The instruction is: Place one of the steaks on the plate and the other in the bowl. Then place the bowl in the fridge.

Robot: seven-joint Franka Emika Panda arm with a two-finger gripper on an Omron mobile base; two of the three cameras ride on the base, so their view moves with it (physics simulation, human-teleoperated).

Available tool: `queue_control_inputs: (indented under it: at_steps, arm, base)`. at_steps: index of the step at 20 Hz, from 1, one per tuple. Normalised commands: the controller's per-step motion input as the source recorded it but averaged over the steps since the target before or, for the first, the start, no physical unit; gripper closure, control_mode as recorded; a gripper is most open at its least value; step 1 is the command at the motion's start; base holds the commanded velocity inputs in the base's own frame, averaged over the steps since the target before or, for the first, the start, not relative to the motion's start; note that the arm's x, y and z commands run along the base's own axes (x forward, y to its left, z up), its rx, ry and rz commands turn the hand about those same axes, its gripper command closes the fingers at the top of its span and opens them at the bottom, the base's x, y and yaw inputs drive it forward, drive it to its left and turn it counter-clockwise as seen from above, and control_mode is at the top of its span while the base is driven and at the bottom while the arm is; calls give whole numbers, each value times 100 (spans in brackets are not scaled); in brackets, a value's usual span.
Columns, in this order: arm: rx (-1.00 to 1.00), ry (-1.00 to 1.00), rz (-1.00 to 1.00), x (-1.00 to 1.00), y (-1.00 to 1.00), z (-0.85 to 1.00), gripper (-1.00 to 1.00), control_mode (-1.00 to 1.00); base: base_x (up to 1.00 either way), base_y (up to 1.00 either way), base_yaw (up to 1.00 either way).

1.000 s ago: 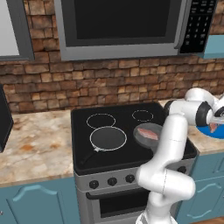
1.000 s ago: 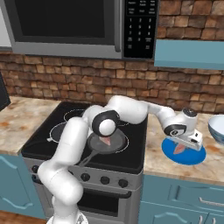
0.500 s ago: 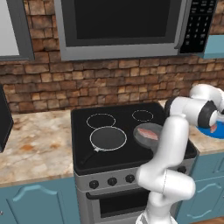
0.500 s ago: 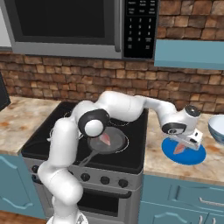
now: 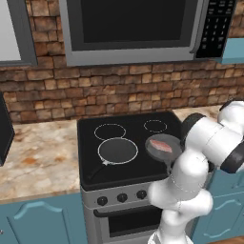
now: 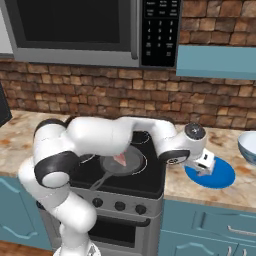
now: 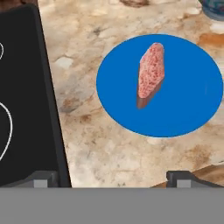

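One steak (image 7: 151,73) lies on the blue plate (image 7: 118,83), near the middle, and nothing is touching it. This is where the task wants it, so that part looks done. The plate sits flat on the speckled worktop (image 7: 87,57), just beside the black stove (image 7: 26,87).

The other steak (image 5: 161,146) lies in the dark frying pan (image 5: 151,150) on the stove (it is the one that should go into the bowl). It looks like it is waiting there to be picked up next.

The bowl (image 6: 248,146) stands on the worktop past the plate, away from the stove. It is white with a blue pattern, and the edge of the right base view cuts part of it off, so nobody can see inside it.

The hand (image 6: 202,163) hangs above the plate with its two fingers spread wide apart. It holds nothing. In the hand view the two fingertips (image 7: 40,179) sit far apart at the bottom, with the steak well clear of them.

In the left base view the white arm covers the plate, and in the right base view it hides part of the pan.
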Motion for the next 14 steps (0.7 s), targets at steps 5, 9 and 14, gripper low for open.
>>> queue_control_inputs:
  at_steps: [5,9,14]
  arm:
    - [-1,1,4,-30,82,38,-100,-100]
    - [-6,0,11,-16,74,23,-100,-100]
    - [-7,2,17,-5,74,46,-100,-100]
  base:
    - [0,0,0]
    - [0,0,0]
    - [0,0,0]
